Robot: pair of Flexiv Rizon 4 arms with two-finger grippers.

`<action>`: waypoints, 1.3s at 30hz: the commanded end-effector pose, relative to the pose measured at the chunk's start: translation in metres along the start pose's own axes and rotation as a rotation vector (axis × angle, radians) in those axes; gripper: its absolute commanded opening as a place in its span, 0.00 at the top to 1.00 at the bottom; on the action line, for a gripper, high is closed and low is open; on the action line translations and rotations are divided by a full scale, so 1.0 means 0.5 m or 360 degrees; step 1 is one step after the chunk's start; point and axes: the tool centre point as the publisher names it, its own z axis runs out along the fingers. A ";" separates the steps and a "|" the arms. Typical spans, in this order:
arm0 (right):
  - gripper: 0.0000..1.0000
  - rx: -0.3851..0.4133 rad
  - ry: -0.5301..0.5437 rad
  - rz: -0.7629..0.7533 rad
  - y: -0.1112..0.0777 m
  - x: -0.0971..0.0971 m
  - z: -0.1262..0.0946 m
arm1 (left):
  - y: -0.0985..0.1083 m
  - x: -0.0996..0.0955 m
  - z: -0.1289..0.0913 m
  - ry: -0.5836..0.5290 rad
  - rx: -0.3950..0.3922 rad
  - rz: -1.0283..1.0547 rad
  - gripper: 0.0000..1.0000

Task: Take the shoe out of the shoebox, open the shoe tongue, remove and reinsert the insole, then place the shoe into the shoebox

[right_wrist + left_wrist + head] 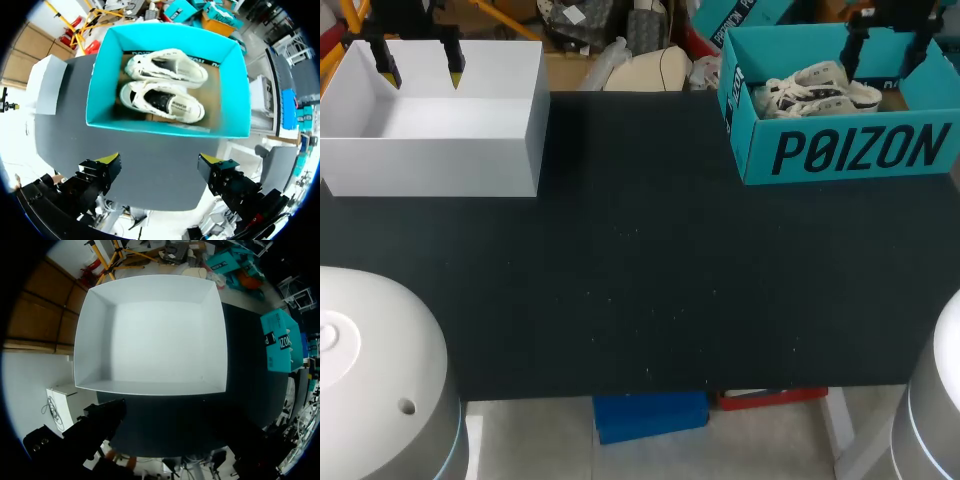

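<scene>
Head view is showing me the black table point(640, 280) running out toward two boxes at its far edge. My left gripper point(422, 65) is hanging over the white box point(430, 150) at far left, its yellow tips apart and holding nothing. My right gripper point(160, 162) is hovering above the shoebox point(860, 150) at far right, fingers spread wide, also holding nothing. Inside the shoebox, two shoes point(165, 85) are lying side by side and touching, so nothing is out yet.

I am worrying about three things as I go down. A finger could be catching the box wall, the nearer shoe point(162, 100) could be dragging its neighbour along by the laces, and the light box could be lifting or sliding with the shoe.
</scene>
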 end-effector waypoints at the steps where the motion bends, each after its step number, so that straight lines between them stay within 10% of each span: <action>1: 0.00 -0.0062 0.0001 -0.1356 -0.019 0.002 -0.022 | 0.002 0.001 -0.002 -0.0004 -0.0002 -0.0003 0.00; 21: 0.00 -0.0030 0.0132 -0.1586 -0.034 0.002 -0.029 | 0.002 0.001 -0.002 -0.0004 -0.0002 -0.0003 0.00; 33: 0.00 0.0125 -0.0071 -0.2226 0.085 0.005 0.007 | 0.002 0.001 -0.002 -0.0004 -0.0002 -0.0003 0.00; 37: 0.42 0.0056 -0.0130 -0.2375 0.131 0.003 0.026 | 0.002 0.001 -0.002 -0.0004 -0.0002 -0.0003 0.00; 39: 0.33 0.0018 -0.0135 -0.2442 0.151 0.003 0.039 | 0.002 0.001 -0.002 -0.0004 -0.0002 -0.0003 0.00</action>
